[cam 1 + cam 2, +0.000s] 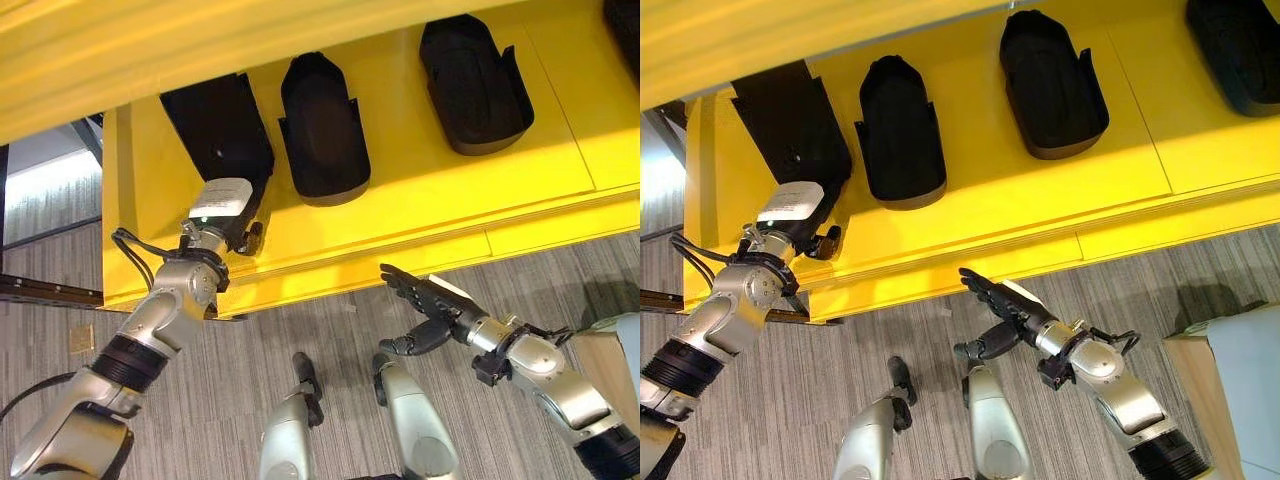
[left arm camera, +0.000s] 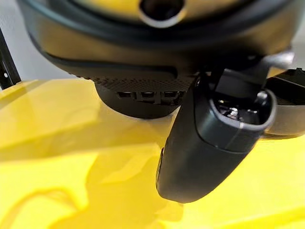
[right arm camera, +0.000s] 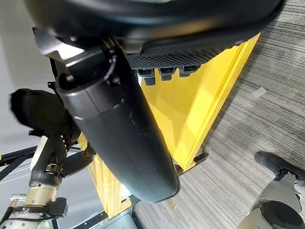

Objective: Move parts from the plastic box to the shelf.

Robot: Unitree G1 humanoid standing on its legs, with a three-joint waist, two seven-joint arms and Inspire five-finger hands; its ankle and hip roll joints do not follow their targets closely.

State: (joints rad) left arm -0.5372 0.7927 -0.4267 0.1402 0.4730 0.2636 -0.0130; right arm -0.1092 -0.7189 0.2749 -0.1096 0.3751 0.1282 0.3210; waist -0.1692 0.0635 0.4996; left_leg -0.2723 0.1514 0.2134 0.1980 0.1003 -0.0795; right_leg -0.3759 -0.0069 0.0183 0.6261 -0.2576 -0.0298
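A yellow shelf (image 1: 520,190) already carries a row of black moulded parts as the humanoid works through its job of moving them over from a plastic box. Two parts (image 1: 322,128) (image 1: 472,82) lie side by side on the shelf surface, well apart from each other, and a corner of another (image 1: 1238,50) shows at the far right edge. At the left end the left robot hand (image 1: 222,212) reaches onto the shelf with a fourth part (image 1: 218,128), a flat dark piece that lies on the yellow surface directly beyond the wrist; the fingers are spread open and not gripping it, and the left wrist view shows the thumb (image 2: 209,143) hanging just above the yellow surface with the part's dark edge (image 2: 138,102) beyond it. The right robot hand (image 1: 425,300) hovers in front of the shelf's lip, above the grey carpeted floor (image 1: 300,330), fingers stretched out straight and thumb tucked below, holding nothing. By the look of it the job is well advanced but not finished: this placement seems to be at the set-down stage, and how many parts remain in the box cannot be judged from here.
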